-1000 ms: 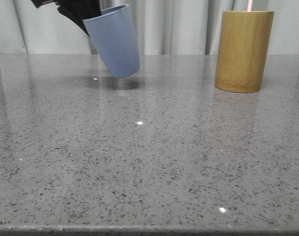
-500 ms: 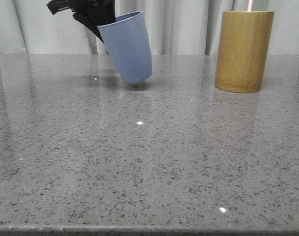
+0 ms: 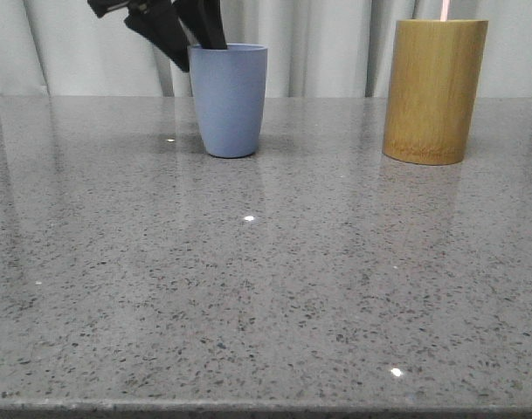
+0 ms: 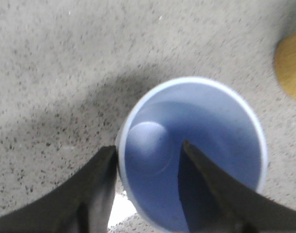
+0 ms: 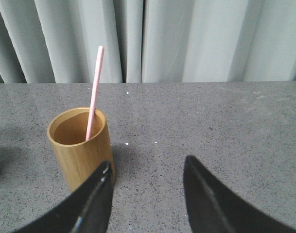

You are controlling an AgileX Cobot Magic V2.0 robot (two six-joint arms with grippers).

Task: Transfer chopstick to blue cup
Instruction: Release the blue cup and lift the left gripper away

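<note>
Now, step in hand: I judge this the staging step, with the blue cup (image 3: 228, 99) upright on the table and the chopstick transfer not yet begun.
Left gripper (image 4: 147, 151): I see its two dark fingers straddling the cup's rim, one outside the wall and one inside the bowl; it pinches the wall, though I cannot tell how firmly.
Blue cup: it sits left of centre on the far part of the table, its bowl empty as far as the left wrist view shows.
Bamboo holder (image 5: 80, 145): it stands well apart to the right of the cup, upright.
Chopstick (image 5: 94, 93): pale pink, leaning inside the bamboo holder, its top well above the rim.
Right gripper (image 5: 147, 172): I read it as spread wide and empty, short of the holder.
Next move: I'd let go of the cup wall, then bring my right fingers onto the chopstick's exposed upper part and lift it straight out.
Surface: grey speckled stone table (image 3: 266, 288), glossy, with small glints.
Room: pale pleated curtains (image 5: 186, 39) close off the far side.
</note>
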